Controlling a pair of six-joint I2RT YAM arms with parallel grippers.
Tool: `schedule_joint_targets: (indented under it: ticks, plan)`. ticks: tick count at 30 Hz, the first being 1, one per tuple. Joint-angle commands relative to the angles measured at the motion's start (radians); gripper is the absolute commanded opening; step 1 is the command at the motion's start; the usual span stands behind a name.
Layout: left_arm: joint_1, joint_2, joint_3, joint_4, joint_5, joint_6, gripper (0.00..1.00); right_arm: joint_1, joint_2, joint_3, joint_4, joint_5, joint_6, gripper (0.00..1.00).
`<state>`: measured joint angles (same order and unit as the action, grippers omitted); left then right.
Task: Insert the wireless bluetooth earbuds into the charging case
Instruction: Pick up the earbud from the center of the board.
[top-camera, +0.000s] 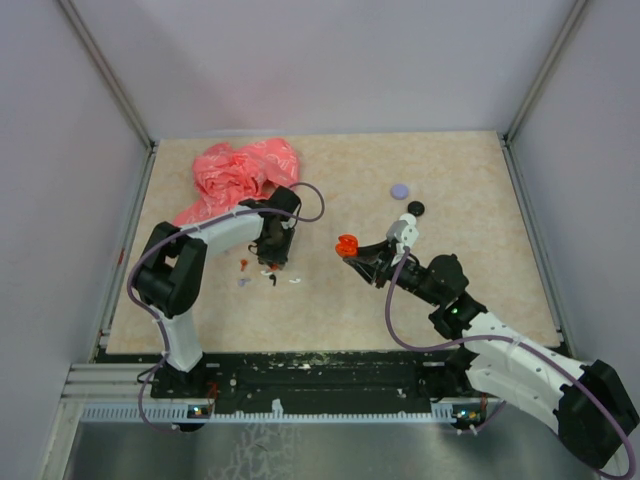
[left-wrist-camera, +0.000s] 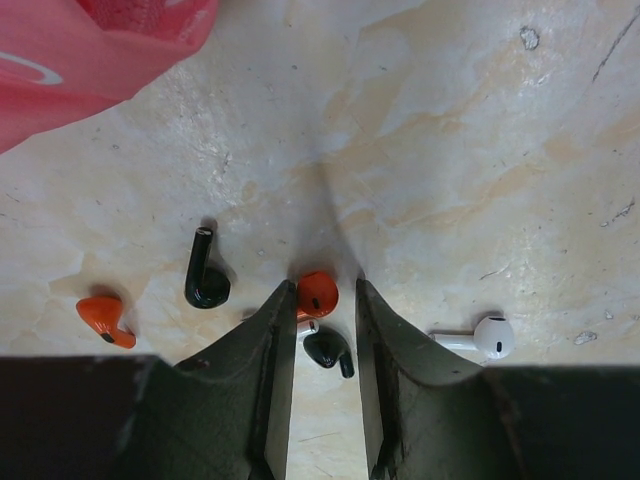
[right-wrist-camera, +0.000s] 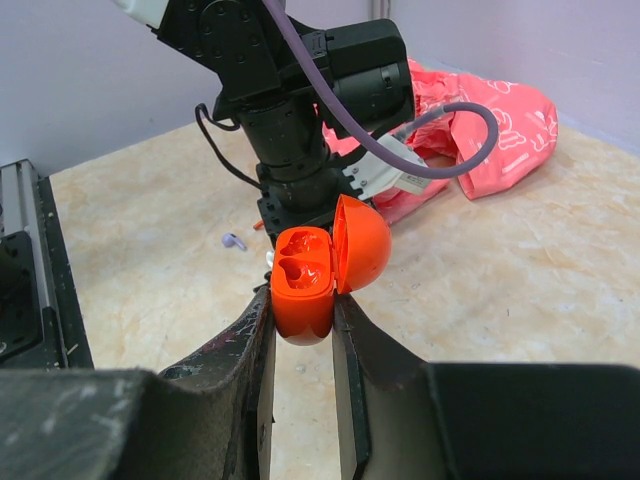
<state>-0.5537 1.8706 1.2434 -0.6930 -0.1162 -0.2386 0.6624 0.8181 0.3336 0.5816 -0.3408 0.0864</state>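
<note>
Several earbuds lie on the table under my left gripper (left-wrist-camera: 322, 300). It is open and points down. A red earbud (left-wrist-camera: 317, 295) sits between its fingertips and a black earbud (left-wrist-camera: 328, 350) lies further back in the gap. Another black earbud (left-wrist-camera: 205, 280), a second red earbud (left-wrist-camera: 105, 320) and a white earbud (left-wrist-camera: 480, 338) lie beside the fingers. My right gripper (right-wrist-camera: 300, 315) is shut on the orange charging case (right-wrist-camera: 303, 285), lid open, both sockets empty, held above the table. In the top view the case (top-camera: 347, 244) is right of the left gripper (top-camera: 272, 262).
A crumpled pink plastic bag (top-camera: 240, 175) lies behind the left arm. A pale purple disc (top-camera: 401, 189) and a black disc (top-camera: 415, 208) sit at the back right. A pale purple earbud (right-wrist-camera: 233, 241) lies left of the left gripper's base.
</note>
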Motion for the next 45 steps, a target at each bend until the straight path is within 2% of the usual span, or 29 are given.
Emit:
schedule_joint_targets:
  ticks: [1,7,16,21,31,41,45]
  plan:
    - [0.005,0.007,0.017,-0.04,0.003,0.005,0.35,-0.006,-0.01,0.002,0.043,-0.001,-0.005,0.0]
    - [0.007,0.016,0.02,-0.039,0.002,0.009,0.33,-0.006,-0.013,0.002,0.043,-0.001,-0.004,0.0]
    - [0.007,0.023,0.015,-0.024,0.016,0.005,0.21,-0.006,-0.01,0.001,0.044,0.001,-0.004,0.0]
    - [0.014,-0.051,-0.032,0.037,0.019,0.014,0.14,-0.006,-0.008,0.0,0.053,-0.001,-0.006,0.0]
    - [0.019,-0.29,-0.161,0.271,0.149,0.031,0.0,-0.005,0.056,-0.005,0.169,-0.036,-0.015,0.0]
    - [0.026,-0.538,-0.291,0.527,0.342,0.033,0.0,-0.006,0.145,0.002,0.303,-0.038,-0.046,0.0]
    - [0.03,-0.626,-0.375,0.699,0.425,-0.038,0.0,-0.005,0.223,-0.014,0.433,-0.028,-0.055,0.0]
